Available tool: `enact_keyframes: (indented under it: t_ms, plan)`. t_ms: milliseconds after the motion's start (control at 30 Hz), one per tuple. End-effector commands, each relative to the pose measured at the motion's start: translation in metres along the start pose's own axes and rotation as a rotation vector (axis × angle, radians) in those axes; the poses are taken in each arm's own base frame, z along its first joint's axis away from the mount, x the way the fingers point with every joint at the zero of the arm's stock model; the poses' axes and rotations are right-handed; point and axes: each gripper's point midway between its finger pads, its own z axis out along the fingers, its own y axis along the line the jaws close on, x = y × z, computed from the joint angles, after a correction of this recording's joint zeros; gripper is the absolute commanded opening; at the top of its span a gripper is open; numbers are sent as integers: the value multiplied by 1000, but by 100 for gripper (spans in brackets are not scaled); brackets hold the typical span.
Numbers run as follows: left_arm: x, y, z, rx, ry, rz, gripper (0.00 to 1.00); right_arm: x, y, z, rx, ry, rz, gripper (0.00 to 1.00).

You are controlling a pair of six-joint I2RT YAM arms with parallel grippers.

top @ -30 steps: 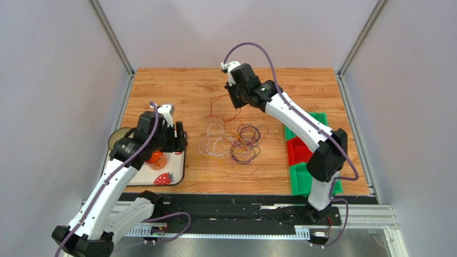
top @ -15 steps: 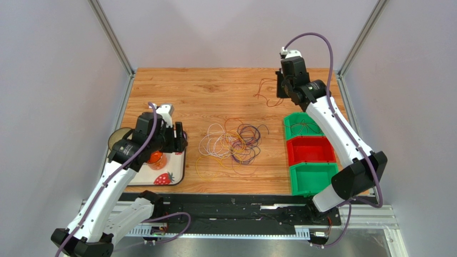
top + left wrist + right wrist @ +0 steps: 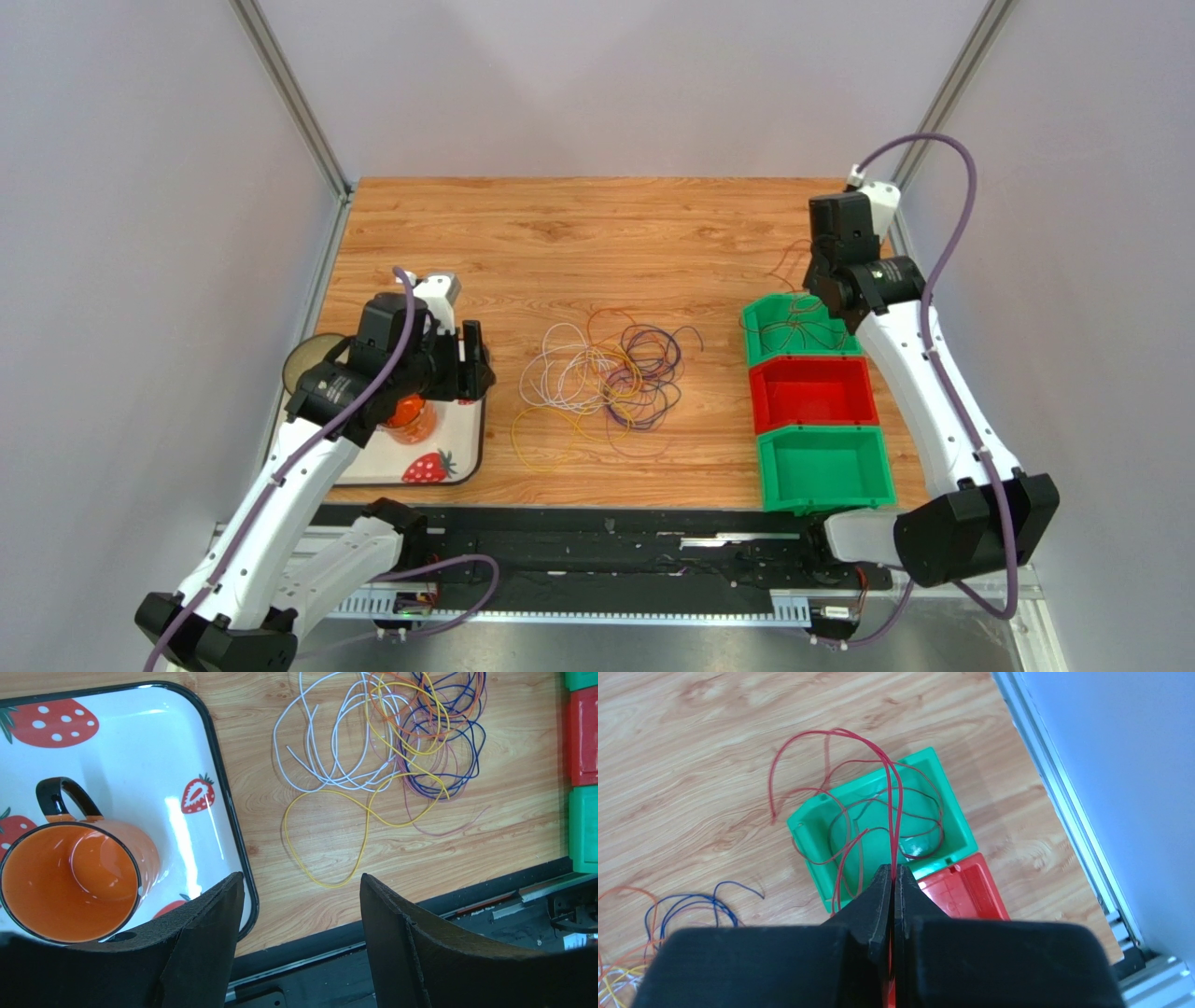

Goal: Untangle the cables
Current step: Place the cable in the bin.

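cables from above: a loose tangle (image 3: 606, 375) of white, yellow, orange and purple loops lies on the wooden table (image 3: 561, 238), left of the red bin (image 3: 811, 396) and apart from it.
right gripper from above: it (image 3: 821, 287) hangs over the green bin (image 3: 765, 336) that touches the red bin's far side; thin loops of a red cable (image 3: 800, 319) lie inside that green bin; jaw gap too small to tell here.
left gripper from above: it (image 3: 474, 367) sits well left of the red bin, past the tangle, over the edge of the strawberry tray (image 3: 463, 455).
left wrist, gripper: it (image 3: 302, 885) is spread wide with nothing between the fingers.
left wrist, cables: the tangle (image 3: 393, 735) lies between the tray (image 3: 175, 756) and the red bin (image 3: 584, 735); an orange mug (image 3: 77, 882) stands on the tray.
right wrist, gripper: it (image 3: 891, 873) is pressed closed, pinching the red cable (image 3: 896, 819).
right wrist, cable: its loops run from the fingertips into the green bin (image 3: 948, 812), one arc spilling over the wall away from the red bin (image 3: 969, 889).
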Motion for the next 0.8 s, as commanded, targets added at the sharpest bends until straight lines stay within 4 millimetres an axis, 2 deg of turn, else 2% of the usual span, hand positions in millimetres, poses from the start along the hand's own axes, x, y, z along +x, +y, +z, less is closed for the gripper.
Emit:
enact_keyframes:
  t_ms: [0,167,300,500,667,767]
  plan:
    - [-6,-3,1,20,-19,18,70,5,-31,-8,79,20,166,0]
    - [-6,-3,1,20,-21,16,70,35,-47,-4,158,156,197,0]
    - [-6,-3,1,20,-21,18,70,51,-48,0,190,210,225,0]
    - [-6,-2,1,15,-21,16,70,63,-45,10,202,285,289,0]
    - [-6,-2,1,14,-21,15,70,73,-46,30,239,385,326,0]
    - [-6,-1,1,9,-20,14,70,78,-38,41,219,432,342,0]
